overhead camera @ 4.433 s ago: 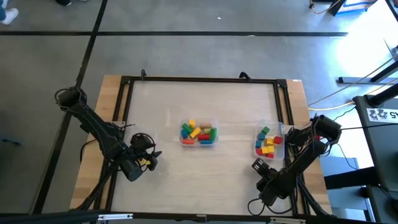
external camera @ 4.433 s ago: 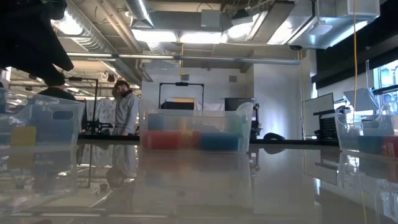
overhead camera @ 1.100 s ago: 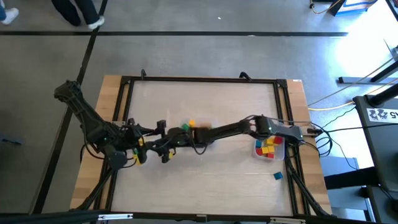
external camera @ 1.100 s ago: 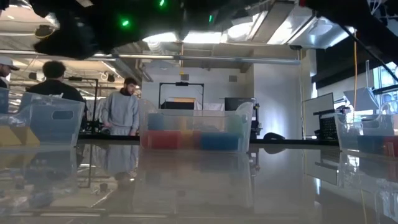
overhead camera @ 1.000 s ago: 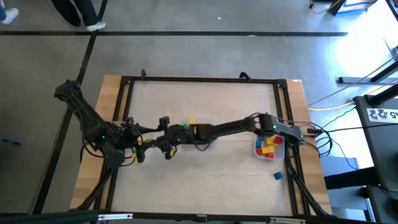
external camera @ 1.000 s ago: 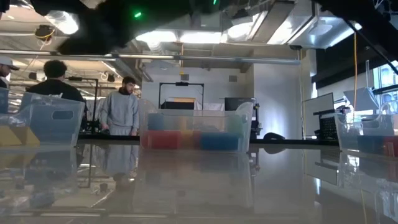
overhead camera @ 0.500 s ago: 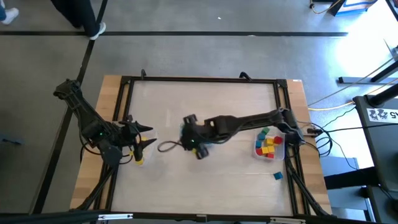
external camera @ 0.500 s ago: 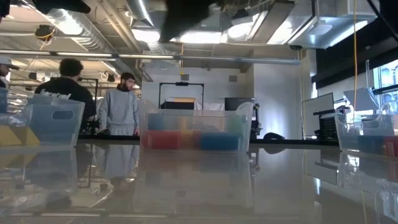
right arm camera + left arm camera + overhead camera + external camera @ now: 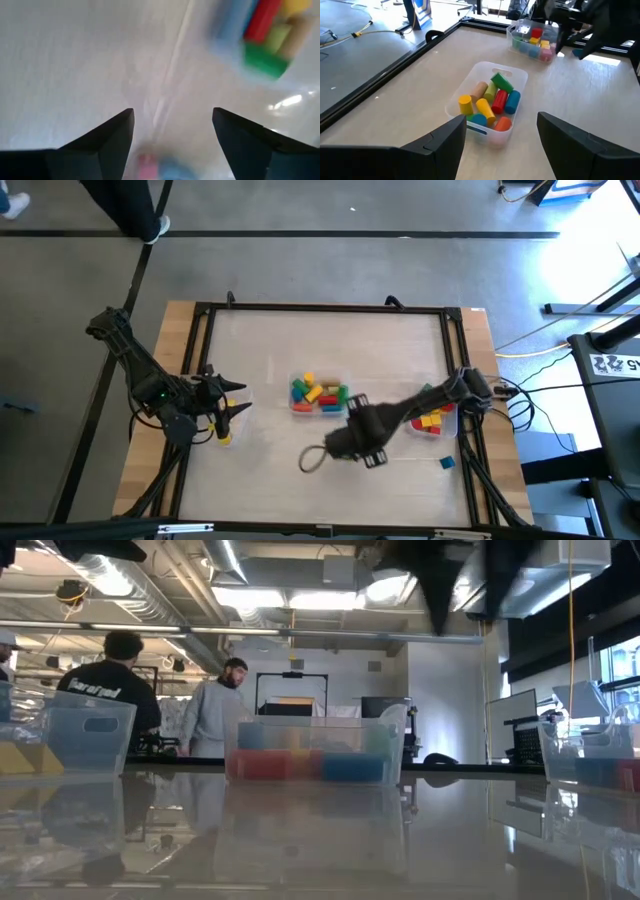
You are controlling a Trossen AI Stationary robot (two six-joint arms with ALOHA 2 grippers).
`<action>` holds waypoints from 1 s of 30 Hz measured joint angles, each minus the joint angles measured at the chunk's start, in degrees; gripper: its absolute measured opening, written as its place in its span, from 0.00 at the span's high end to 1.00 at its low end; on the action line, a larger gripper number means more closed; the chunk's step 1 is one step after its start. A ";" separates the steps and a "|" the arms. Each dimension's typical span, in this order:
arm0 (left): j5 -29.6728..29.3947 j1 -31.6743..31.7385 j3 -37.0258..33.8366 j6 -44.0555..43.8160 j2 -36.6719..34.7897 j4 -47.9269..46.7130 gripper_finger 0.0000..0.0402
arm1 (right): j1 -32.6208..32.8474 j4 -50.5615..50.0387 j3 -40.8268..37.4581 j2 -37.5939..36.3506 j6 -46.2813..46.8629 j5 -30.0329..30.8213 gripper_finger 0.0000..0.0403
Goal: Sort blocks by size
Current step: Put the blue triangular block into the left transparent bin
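Observation:
The blocks lie in clear bins. The middle bin (image 9: 320,395) holds cylinders in yellow, red, green, blue and tan (image 9: 490,102). The right bin (image 9: 432,413) holds small yellow, red and green blocks. A yellow block (image 9: 222,438) lies at the left, and one blue block (image 9: 446,463) rests on the table at the near right. My left gripper (image 9: 238,398) hovers open left of the middle bin, facing it (image 9: 501,119). My right gripper (image 9: 335,448) is open above bare table, near of the middle bin (image 9: 172,114).
A black frame (image 9: 320,308) borders the table. A cable loop (image 9: 312,460) hangs by my right gripper. The low view shows the middle bin (image 9: 315,750), a left bin (image 9: 80,730) and a right bin (image 9: 590,755); people stand in the room behind.
My right arm has drawn back from beside my left gripper, swinging over the middle bin toward the table's right and near edges. The middle bin, hidden under the arm before, now shows in full. Nothing is between the right fingers.

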 joint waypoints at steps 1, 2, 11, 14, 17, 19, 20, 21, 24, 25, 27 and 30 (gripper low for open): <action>0.00 0.00 0.00 0.03 0.00 0.00 0.40 | 0.97 -0.70 -1.03 -0.11 1.16 -0.26 0.32; 0.00 0.00 0.00 0.28 0.00 0.02 0.40 | 1.91 -0.94 -2.21 -0.15 2.23 -0.40 0.32; -0.02 0.00 0.00 3.61 0.00 0.06 0.40 | 8.67 4.33 -18.50 -5.33 13.61 -5.38 0.32; -0.07 0.00 -0.02 3.50 0.00 0.04 0.40 | 11.93 8.49 -25.57 -9.94 17.57 -7.12 0.32; -0.32 0.00 -0.04 3.59 0.02 0.03 0.40 | 15.92 9.61 -31.69 -13.49 22.27 -7.50 0.32; -0.39 0.01 -0.04 4.48 0.02 0.06 0.40 | 18.55 9.73 -34.79 -14.80 24.46 -8.96 0.32; -0.39 0.00 -0.04 4.52 0.02 0.05 0.40 | 19.96 9.44 -36.19 -15.31 24.51 -9.74 0.32; -0.39 0.00 -0.04 4.50 0.02 0.06 0.40 | 21.32 9.05 -37.31 -15.58 24.45 -11.08 0.32; -0.44 0.01 -0.04 4.27 0.02 0.09 0.40 | 24.76 9.26 -39.93 -15.69 25.75 -16.45 0.32; -0.44 0.01 -0.04 4.25 0.02 0.11 0.40 | 25.81 9.63 -40.67 -15.69 26.43 -18.12 0.32; -0.44 0.02 -0.04 4.24 0.02 0.11 0.40 | 27.64 11.77 -41.94 -15.69 27.04 -20.83 0.32; -0.48 0.01 -0.04 4.20 0.02 0.10 0.40 | 29.78 12.78 -42.91 -15.65 27.68 -22.57 0.32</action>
